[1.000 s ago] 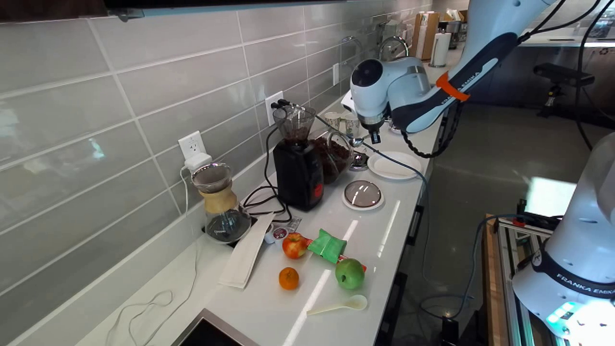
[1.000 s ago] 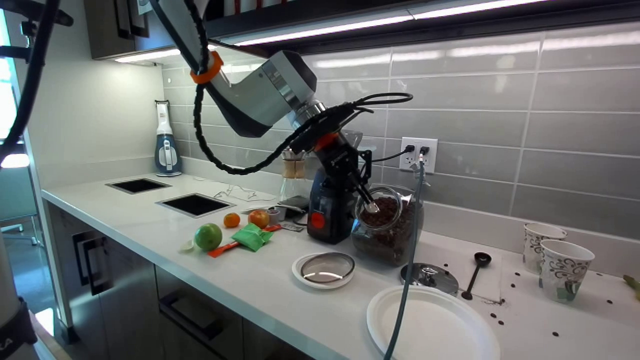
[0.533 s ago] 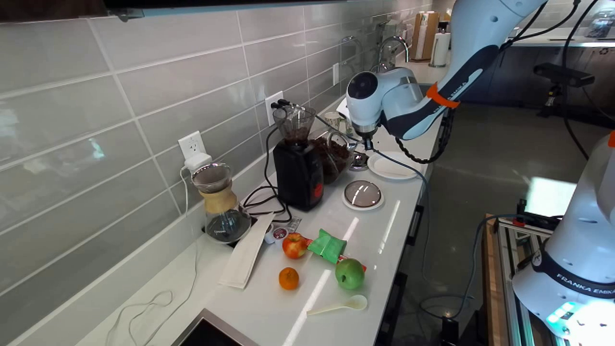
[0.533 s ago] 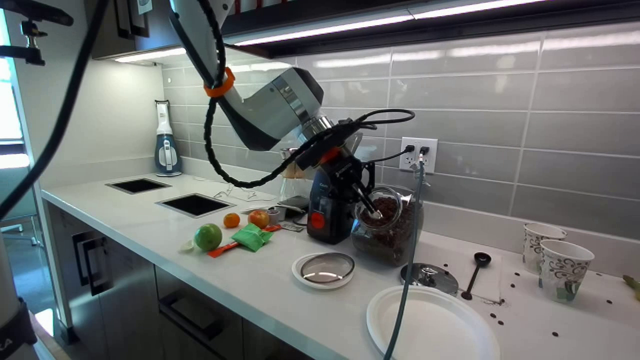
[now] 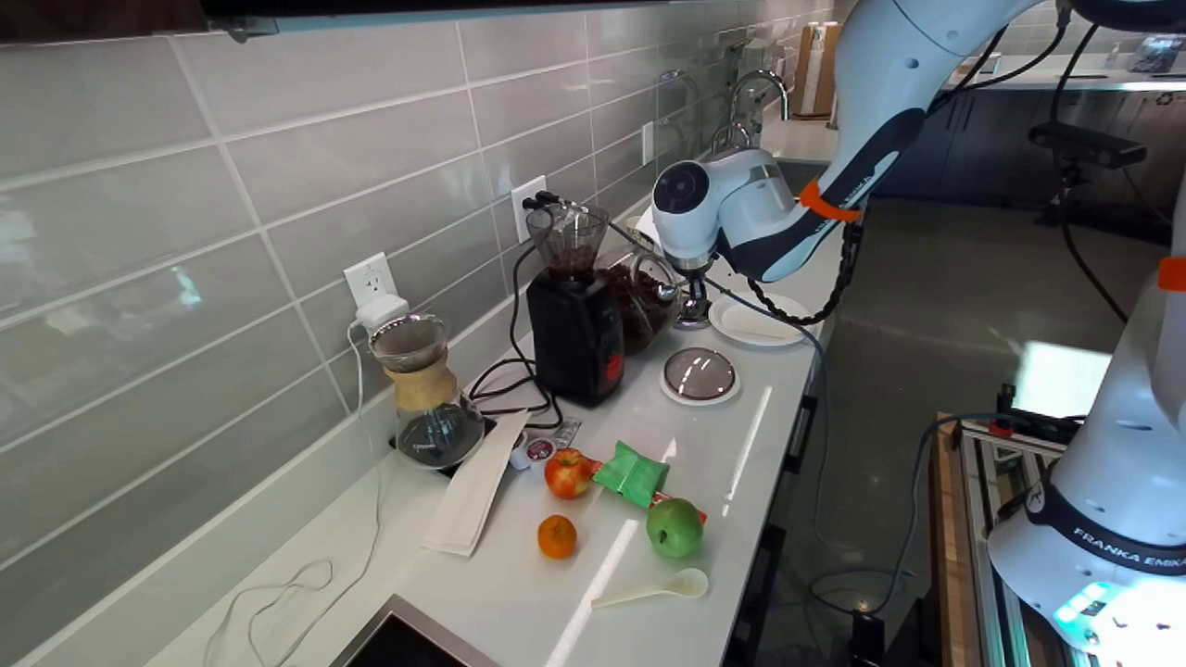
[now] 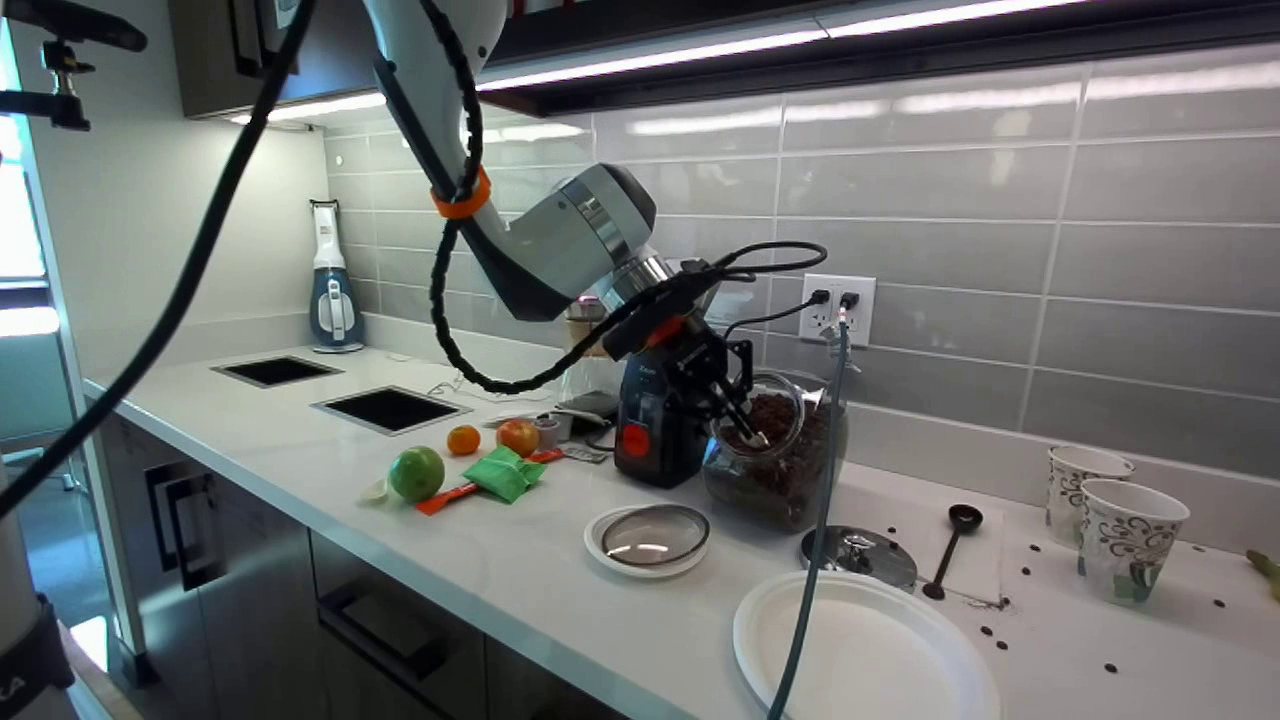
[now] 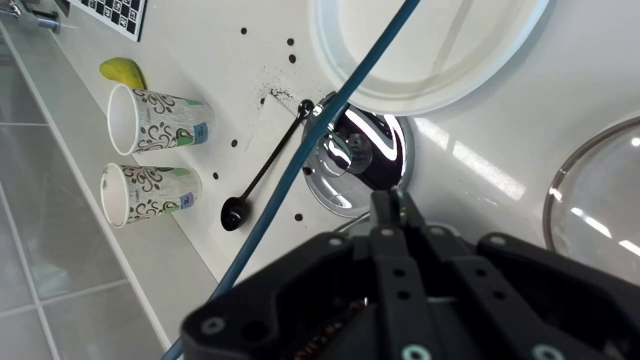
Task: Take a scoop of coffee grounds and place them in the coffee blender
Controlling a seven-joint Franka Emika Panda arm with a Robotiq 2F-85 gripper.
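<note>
The coffee blender [image 5: 574,338] is a black grinder with a clear hopper; it also shows in an exterior view [image 6: 640,440], partly behind my gripper. A tilted glass jar [image 5: 637,315] of dark brown coffee stands beside it [image 6: 775,490]. My gripper [image 6: 745,425] is at the jar's mouth and also shows in the wrist view [image 7: 395,202]. It is shut on a small shiny metal spoon [image 5: 668,291], whose tip [image 6: 759,440] is at the mouth; how deep it sits, I cannot tell. The black scoop [image 6: 948,555] lies on the counter, also in the wrist view [image 7: 267,167].
A blue cable [image 7: 300,160] hangs across near the jar. A shiny lid [image 6: 870,555], a white plate [image 6: 870,650], a sieve lid on a small plate [image 6: 650,540] and paper cups [image 6: 1130,540] stand around. Fruit [image 5: 675,528] and a glass carafe [image 5: 435,398] are farther along.
My gripper has moved down and toward the jar. The metal spoon has gone from above the jar's mouth to lower at the mouth. The other things have stayed in place.
</note>
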